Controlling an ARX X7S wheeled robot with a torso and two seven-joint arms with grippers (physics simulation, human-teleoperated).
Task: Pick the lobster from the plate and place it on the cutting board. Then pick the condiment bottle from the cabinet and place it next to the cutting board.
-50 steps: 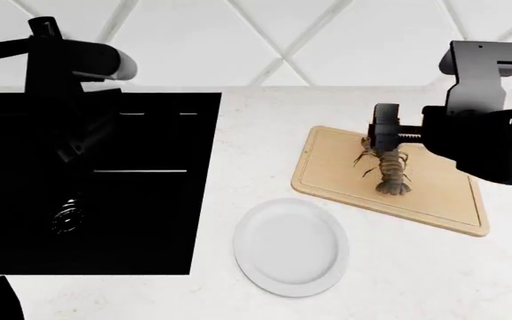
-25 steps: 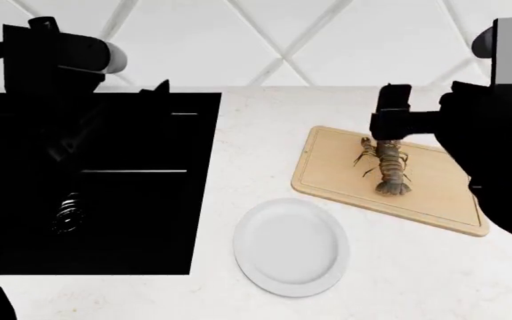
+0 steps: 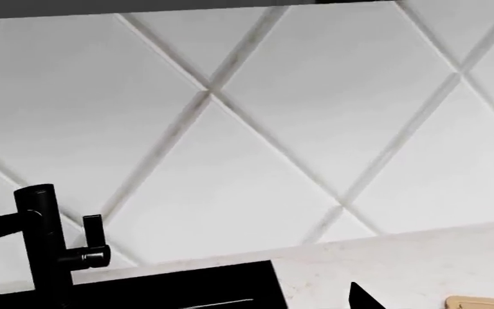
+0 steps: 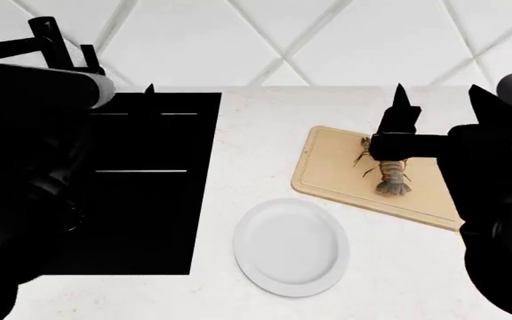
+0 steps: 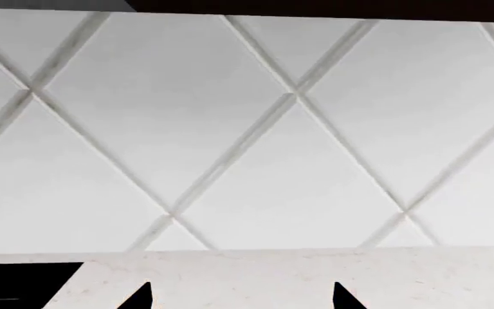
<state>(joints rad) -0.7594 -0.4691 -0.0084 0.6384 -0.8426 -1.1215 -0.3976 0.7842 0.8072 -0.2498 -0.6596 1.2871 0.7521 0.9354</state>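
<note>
The brown-tan lobster [image 4: 388,175] lies on the tan cutting board [image 4: 332,170], tail toward me. To the board's front left is the white plate [image 4: 292,247], with nothing on it. My right gripper [image 4: 437,100] hangs above the lobster and apart from it, pointing at the wall. It is open and empty, its two fingertips [image 5: 139,297] standing wide apart. My left gripper [image 3: 247,304] is raised over the sink. One fingertip [image 3: 360,299] shows far off centre and the other is lost against the black sink. The condiment bottle and the cabinet are out of view.
A black sink [image 4: 149,200] fills the counter's left half, with a black faucet [image 4: 47,33] at its back. The white diamond-tiled wall [image 4: 283,40] closes the back. The board's corner [image 3: 485,302] shows in the left wrist view. White counter [image 4: 247,133] lies between sink and board.
My right gripper has risen off the lobster and tilted up toward the wall. The lobster stayed on the board. My left arm has also lifted and swung.
</note>
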